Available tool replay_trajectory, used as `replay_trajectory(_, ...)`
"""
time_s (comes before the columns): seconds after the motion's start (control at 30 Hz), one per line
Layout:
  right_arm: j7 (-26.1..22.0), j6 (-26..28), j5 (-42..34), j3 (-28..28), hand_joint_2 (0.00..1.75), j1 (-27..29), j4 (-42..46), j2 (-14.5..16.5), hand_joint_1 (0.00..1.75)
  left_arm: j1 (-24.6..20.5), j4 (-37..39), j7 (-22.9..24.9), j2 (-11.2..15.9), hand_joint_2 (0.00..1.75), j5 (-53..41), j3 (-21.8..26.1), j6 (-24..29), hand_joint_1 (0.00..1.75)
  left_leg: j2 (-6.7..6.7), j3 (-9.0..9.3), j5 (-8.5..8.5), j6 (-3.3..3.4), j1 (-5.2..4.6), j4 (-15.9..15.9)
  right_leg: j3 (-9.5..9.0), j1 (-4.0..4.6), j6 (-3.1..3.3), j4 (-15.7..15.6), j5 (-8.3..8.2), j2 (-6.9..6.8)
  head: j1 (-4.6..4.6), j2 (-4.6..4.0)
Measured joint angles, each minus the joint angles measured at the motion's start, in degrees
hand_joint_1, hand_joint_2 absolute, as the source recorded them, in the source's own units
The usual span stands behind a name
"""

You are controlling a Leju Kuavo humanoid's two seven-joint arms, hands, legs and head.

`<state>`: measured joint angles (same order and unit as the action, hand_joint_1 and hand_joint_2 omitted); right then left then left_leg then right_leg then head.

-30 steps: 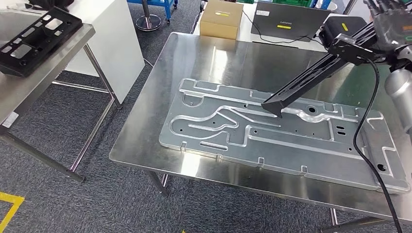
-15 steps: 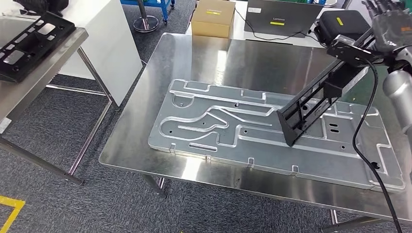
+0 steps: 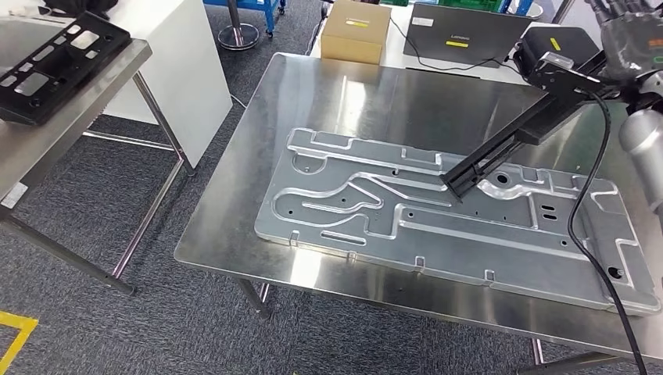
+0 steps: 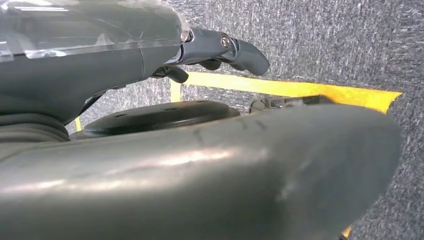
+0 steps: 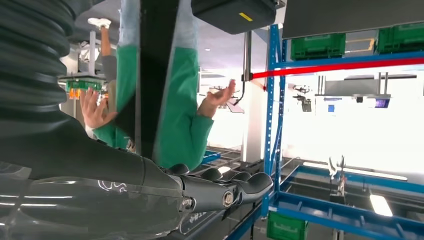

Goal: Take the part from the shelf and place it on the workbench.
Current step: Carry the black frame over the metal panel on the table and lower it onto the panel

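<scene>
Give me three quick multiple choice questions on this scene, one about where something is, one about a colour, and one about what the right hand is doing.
1. Where does the low end of the black part sit?
A. Over the metal plate
B. On the cardboard box
C. On the floor

2. What colour is the box at the far edge of the workbench?
A. Blue
B. Brown
C. White

3. What is the right hand doing?
A. Hanging with nothing in it
B. Resting flat on the laptop
C. Holding the black part by its upper end

Answers:
1. A, the part slants down from the hand and its low tip is at the metal plate.
2. B, it is plain brown cardboard with a yellow label.
3. C, the hand grips the part's raised end at the right of the head view.
</scene>
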<state>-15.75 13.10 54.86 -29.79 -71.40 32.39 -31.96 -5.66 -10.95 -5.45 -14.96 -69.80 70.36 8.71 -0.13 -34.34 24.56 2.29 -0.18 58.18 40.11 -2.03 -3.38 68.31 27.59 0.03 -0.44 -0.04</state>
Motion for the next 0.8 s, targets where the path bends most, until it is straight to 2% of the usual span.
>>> replay_trajectory(0.07, -0.1, -0.4, -0.2, 0.0, 1.75, -0.4, 0.0, -0.1, 0.00, 0.0, 0.0, 0.0, 0.0, 0.00, 0.0, 0.0, 0.0, 0.00, -0.09, -0.23, 0.54, -0.56, -0.14, 0.8, -3.07, 0.05, 0.21, -6.3, -2.32, 0.00, -0.03, 0.00)
replay_trajectory(0.1, -0.1, -0.6, -0.3, 0.0, 1.75, -0.5, 0.0, -0.1, 0.00, 0.0, 0.0, 0.0, 0.0, 0.00, 0.0, 0.0, 0.0, 0.00, -0.13, -0.35, 0.71, -0.84, -0.23, 1.1, -3.75, 0.17, 0.51, -7.8, -2.58, 0.05, -0.09, 0.00)
replay_trajectory(0.17, -0.2, -0.9, -0.6, -0.1, 1.75, -0.6, 0.0, -0.3, 0.00, 0.0, 0.0, 0.0, 0.0, 0.00, 0.0, 0.0, 0.0, 0.00, -0.18, -0.50, 0.77, -1.24, -0.35, 1.2, -3.72, 0.42, 1.35, -8.1, -2.44, 0.18, -0.19, 0.00)
replay_trajectory(0.23, -0.2, -0.9, -0.9, -0.1, 1.75, -0.6, 0.0, -0.5, 0.00, 0.0, 0.0, 0.0, 0.0, 0.00, 0.0, 0.0, 0.0, 0.00, -0.14, -0.73, 1.37, -1.81, -0.29, 1.7, -3.75, 0.23, 2.04, -8.3, -2.54, 0.13, -0.23, 0.00)
replay_trajectory(0.3, -0.1, -0.8, -1.0, -0.1, 1.75, -0.6, 0.0, -0.5, 0.00, 0.0, 0.0, 0.1, 0.0, 0.00, 0.0, 0.0, 0.1, 0.00, -0.08, -2.35, 3.91, -2.44, -0.17, 5.7, -3.85, 0.06, 2.66, -8.4, -2.63, 0.09, -0.36, -0.01)
replay_trajectory(0.37, -0.1, -0.7, -1.0, -0.1, 1.75, -0.6, 0.0, -0.5, 0.00, 0.0, 0.0, 0.1, 0.0, 0.00, 0.0, 0.0, 0.1, 0.00, -0.06, -5.68, 7.45, -2.72, -0.06, 13.2, -3.85, 0.14, 2.93, -8.4, -2.59, 0.09, -0.42, -0.01)
replay_trajectory(0.4, 0.0, -0.7, -1.0, -0.1, 1.75, -0.5, 0.0, -0.5, 0.00, 0.0, 0.0, 0.2, 0.0, 0.00, 0.0, 0.0, 0.1, 0.00, -0.06, -7.16, 8.45, -2.73, -0.03, 16.3, -3.85, 0.20, 2.96, -8.4, -2.58, 0.10, -0.43, 0.00)
replay_trajectory(0.43, 0.0, -0.7, -1.0, -0.1, 1.75, -0.5, 0.0, -0.5, 0.00, 0.0, 0.0, 0.2, 0.0, 0.00, 0.0, 0.0, 0.1, 0.00, -0.06, -7.87, 8.43, -2.63, -0.03, 17.6, -3.86, 0.27, 2.98, -8.4, -2.57, 0.12, -0.43, 0.00)
replay_trajectory(0.47, 0.0, -0.7, -1.0, -0.1, 1.75, -0.5, 0.0, -0.5, 0.00, 0.0, 0.0, 0.2, 0.0, 0.00, 0.0, 0.0, 0.1, 0.00, -0.07, -7.56, 7.36, -2.40, -0.06, 16.8, -3.91, 0.37, 2.98, -8.4, -2.56, 0.15, -0.43, 0.00)
replay_trajectory(0.5, 0.0, -0.7, -1.0, -0.2, 1.75, -0.5, 0.0, -0.5, 0.00, 0.0, 0.0, 0.2, 0.1, 0.00, 0.0, 0.0, 0.1, 0.00, -0.08, -6.27, 5.49, -2.02, -0.12, 14.0, -3.99, 0.48, 2.99, -8.4, -2.55, 0.18, -0.43, 0.00)
replay_trajectory(0.57, 0.0, -0.7, -1.0, -0.2, 1.75, -0.5, 0.0, -0.5, 0.00, 0.0, 0.0, 0.2, 0.1, 0.00, -0.1, 0.0, 0.1, 0.00, -0.08, -2.52, 2.03, -0.96, -0.37, 6.0, -4.11, 0.76, 2.91, -8.4, -2.51, 0.23, -0.39, 0.00)
replay_trajectory(0.6, 0.0, -0.6, -1.0, -0.2, 1.75, -0.6, 0.0, -0.5, 0.00, 0.0, 0.0, 0.2, 0.1, 0.00, -0.1, 0.0, 0.1, 0.00, -0.07, -1.17, 1.19, -0.59, -0.50, 3.2, -4.08, 0.82, 2.75, -8.4, -2.54, 0.24, -0.40, 0.00)
replay_trajectory(0.63, 0.0, -0.6, -1.0, -0.2, 1.75, -0.6, 0.0, -0.6, 0.00, -0.1, 0.0, 0.2, 0.1, 0.00, -0.1, 0.0, 0.1, 0.00, -0.07, -0.46, 0.96, -0.35, -0.63, 1.6, -4.02, 0.82, 2.52, -8.5, -2.61, 0.24, -0.38, 0.00)
replay_trajectory(0.73, 0.0, -0.6, -1.0, -0.2, 1.75, -0.5, 0.0, -0.7, 0.00, 0.0, 0.0, 0.2, 0.1, 0.00, -0.3, 0.0, 0.1, 0.00, -0.06, -0.06, 0.49, 0.01, -0.64, 0.4, -3.96, 0.62, 1.51, -8.7, -2.72, 0.22, -0.37, 0.00)
replay_trajectory(0.8, 0.0, -0.7, -1.1, -0.2, 1.75, -0.7, 0.0, -1.0, 0.00, -0.1, 0.0, 0.1, 0.1, 0.00, -0.3, 0.0, 0.1, 0.00, 0.01, 0.33, -0.20, 0.42, -0.41, -0.7, -2.85, 0.54, 1.06, -6.1, -0.83, 0.19, -0.32, 0.00)
